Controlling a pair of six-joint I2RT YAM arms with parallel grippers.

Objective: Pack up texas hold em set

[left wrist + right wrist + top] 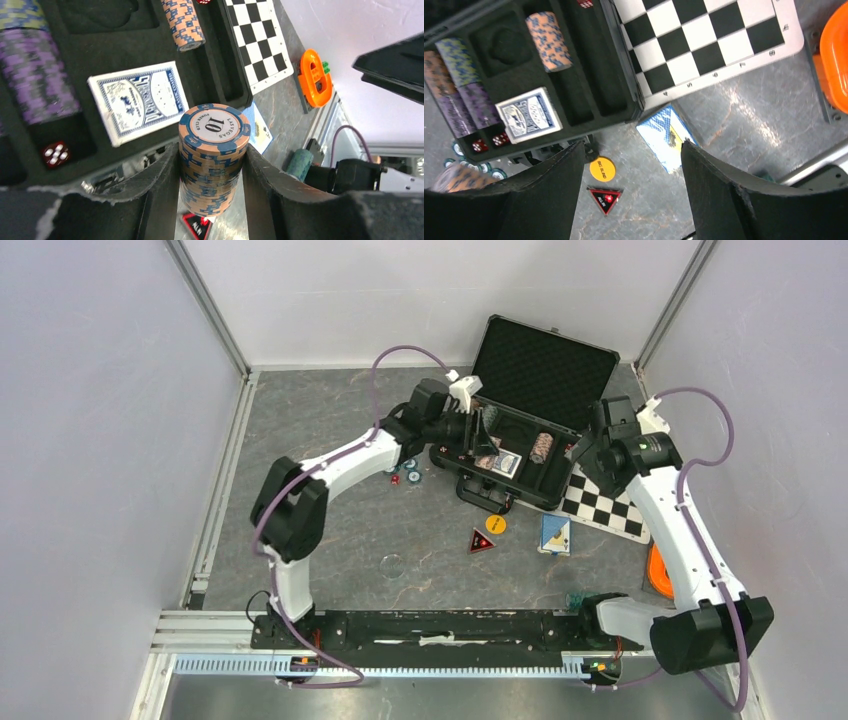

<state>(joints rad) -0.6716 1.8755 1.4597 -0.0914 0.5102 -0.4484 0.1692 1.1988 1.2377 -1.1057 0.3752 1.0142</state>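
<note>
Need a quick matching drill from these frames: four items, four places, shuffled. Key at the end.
1 chip stack marked 10
2 blue-and-white deck
3 yellow button
4 orange toy

a in the foam of the case
b at the right edge of the table
c between the fingers of the left gripper
d beside the red triangle

Pairs: 1-c, 2-a, 3-d, 4-b
</note>
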